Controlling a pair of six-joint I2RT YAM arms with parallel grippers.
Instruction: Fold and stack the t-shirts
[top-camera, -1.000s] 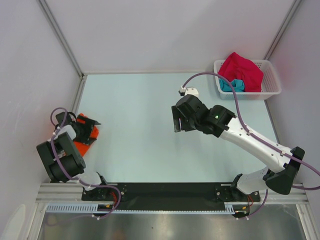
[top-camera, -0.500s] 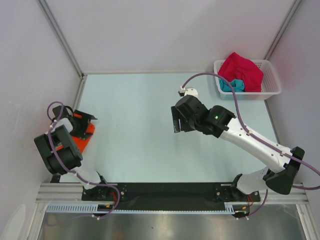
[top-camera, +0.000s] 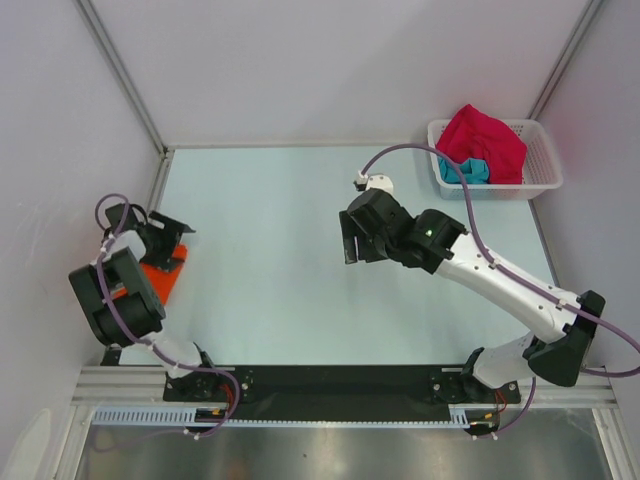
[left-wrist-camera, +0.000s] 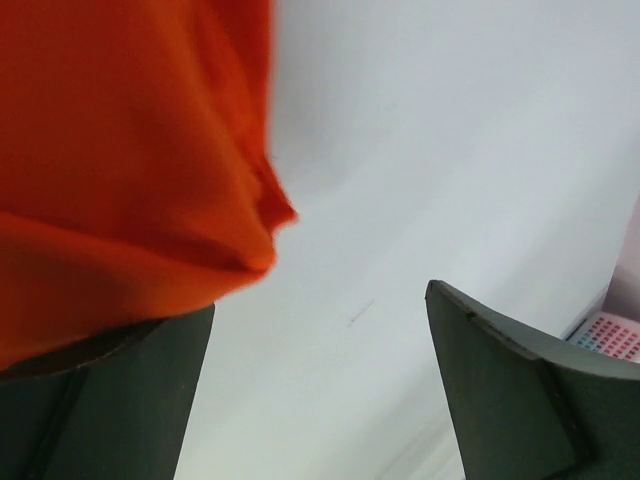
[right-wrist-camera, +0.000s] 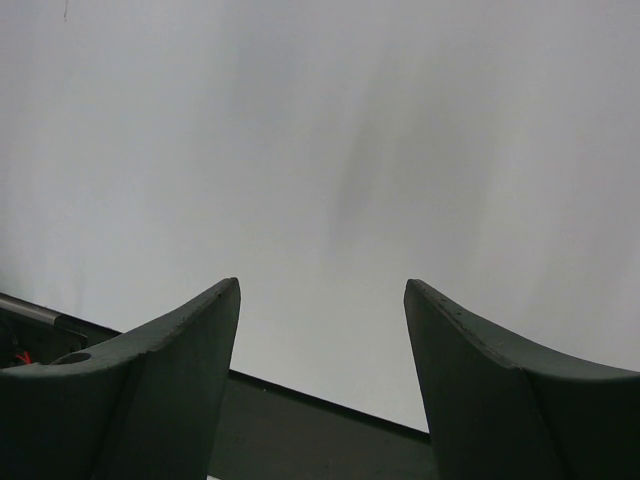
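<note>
Orange t-shirt (top-camera: 158, 281) bunched at left edge of table (top-camera: 270, 200). I see left gripper (left-wrist-camera: 320, 390) spread wide beside cloth, not gripping it. Right gripper (right-wrist-camera: 320, 385) spread wide, empty, over mid-table.

Bright even light, soft shadows, orange tee (left-wrist-camera: 120, 150) blurred in L wrist cam

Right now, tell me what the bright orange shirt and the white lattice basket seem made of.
Bright orange shirt: soft matte cloth, going by its folds and limp drape. White lattice basket: probably rigid plastic, with moulded grid walls.
</note>
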